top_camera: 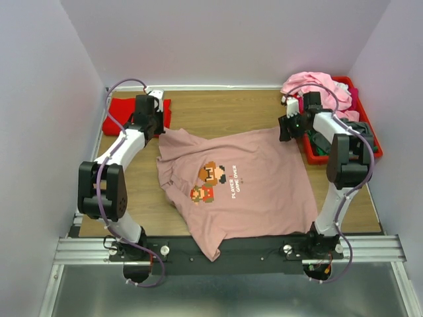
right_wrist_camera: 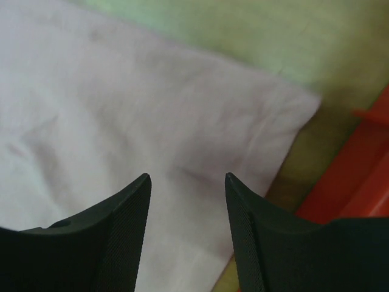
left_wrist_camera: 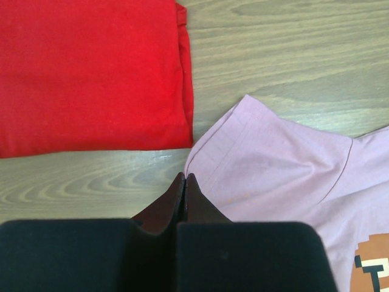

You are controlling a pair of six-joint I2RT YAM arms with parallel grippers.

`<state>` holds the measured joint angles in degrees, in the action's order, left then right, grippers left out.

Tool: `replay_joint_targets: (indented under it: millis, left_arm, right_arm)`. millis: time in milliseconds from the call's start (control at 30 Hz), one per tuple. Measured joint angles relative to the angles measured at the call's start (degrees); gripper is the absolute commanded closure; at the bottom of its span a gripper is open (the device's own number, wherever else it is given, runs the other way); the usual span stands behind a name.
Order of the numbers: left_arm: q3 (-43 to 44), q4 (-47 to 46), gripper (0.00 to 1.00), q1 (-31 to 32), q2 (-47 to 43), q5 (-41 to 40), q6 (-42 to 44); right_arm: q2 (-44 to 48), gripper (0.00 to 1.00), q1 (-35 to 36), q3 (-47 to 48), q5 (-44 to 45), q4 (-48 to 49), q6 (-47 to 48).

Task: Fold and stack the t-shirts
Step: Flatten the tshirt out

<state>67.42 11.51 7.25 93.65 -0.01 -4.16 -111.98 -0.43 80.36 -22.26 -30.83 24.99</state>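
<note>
- A light brown wood-grain table point(top_camera: 231, 109) is lying flat across the middle of the enclosure, its grain running left to right.
- A rigid red plastic bin point(top_camera: 375, 146) is sitting on the table's far right corner, close to the right wall; in the right wrist view, its red edge point(right_wrist_camera: 358, 182) is showing at the lower right.
- Plain pale lavender walls point(top_camera: 231, 39) are closing the table in at the back and on both sides.
- A black flat plate point(top_camera: 244, 247) is running along the table's near edge.
- Silver slotted aluminium rails point(top_camera: 82, 249) are extending past the plate at both ends.
- A grey metal sheet point(top_camera: 225, 290) is lying below the rails, at the bottom of the top view.
</note>
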Motion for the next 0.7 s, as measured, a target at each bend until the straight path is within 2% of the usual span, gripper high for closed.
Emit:
replay_joint_targets:
  millis: [233, 467, 700]
  left_arm:
    - [-0.1, -0.2, 1.0, -1.8, 0.0, 0.0, 0.1]
    - [-0.2, -0.4, 1.0, -3.7, -1.6, 0.0, 0.0]
    - [-1.1, -1.6, 1.0, -3.8, -4.2, -1.1, 0.0]
  right_arm:
    - [-7.4, 0.53, 0.7, 9.9, 4.2, 1.8, -2.8]
    - [-10.8, 0.62, 3.7, 10.5, 6.2, 2.5, -3.5]
    - [-11.1, 0.66, 8.1, 10.7, 6.5, 3.2, -3.5]
